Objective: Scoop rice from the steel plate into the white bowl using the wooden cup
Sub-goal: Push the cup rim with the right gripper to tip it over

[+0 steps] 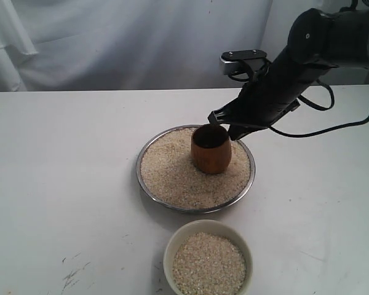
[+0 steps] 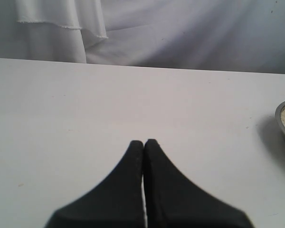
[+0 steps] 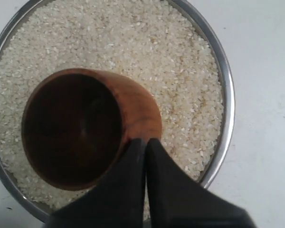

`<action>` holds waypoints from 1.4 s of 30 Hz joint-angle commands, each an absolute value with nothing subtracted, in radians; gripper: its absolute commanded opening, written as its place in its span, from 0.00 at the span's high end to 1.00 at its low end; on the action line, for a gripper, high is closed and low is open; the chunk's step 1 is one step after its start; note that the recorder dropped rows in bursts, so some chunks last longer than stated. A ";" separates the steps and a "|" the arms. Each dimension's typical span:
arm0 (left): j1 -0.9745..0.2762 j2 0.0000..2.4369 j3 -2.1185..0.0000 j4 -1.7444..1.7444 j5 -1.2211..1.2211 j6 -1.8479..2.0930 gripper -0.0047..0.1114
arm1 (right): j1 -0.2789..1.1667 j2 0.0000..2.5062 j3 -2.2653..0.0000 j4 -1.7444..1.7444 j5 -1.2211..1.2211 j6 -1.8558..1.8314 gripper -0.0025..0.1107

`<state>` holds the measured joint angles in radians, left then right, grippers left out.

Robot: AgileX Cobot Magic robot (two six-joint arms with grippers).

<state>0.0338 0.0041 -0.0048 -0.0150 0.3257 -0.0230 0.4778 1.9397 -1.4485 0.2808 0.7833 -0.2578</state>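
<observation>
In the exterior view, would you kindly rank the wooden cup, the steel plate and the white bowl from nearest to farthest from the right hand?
1. The wooden cup: upright, its rim at the tips of the right hand.
2. The steel plate: beneath and around the cup.
3. The white bowl: toward the front of the view, clear of the plate.

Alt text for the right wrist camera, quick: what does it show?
A wooden cup stands mouth-up in the rice that fills a steel plate, and its dark inside shows no grains. The right gripper, jaws shut, has its tips at the cup's outer wall near the rim.
</observation>
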 commanded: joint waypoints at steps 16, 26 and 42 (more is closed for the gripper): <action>0.031 0.000 0.000 -0.014 0.319 -0.024 0.96 | 0.584 1.934 -1.444 0.303 0.696 -0.317 0.98; 0.031 0.000 0.000 -0.014 0.319 -0.024 0.96 | 0.599 1.934 -1.444 0.295 0.631 -0.321 0.98; 0.031 0.000 0.000 -0.014 0.319 -0.024 0.96 | 0.599 1.984 -1.444 0.345 0.617 -0.372 0.98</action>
<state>0.0338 0.0041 -0.0048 -0.0150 0.3257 -0.0230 0.5930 1.9814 -1.4485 0.3186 0.6245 -0.3448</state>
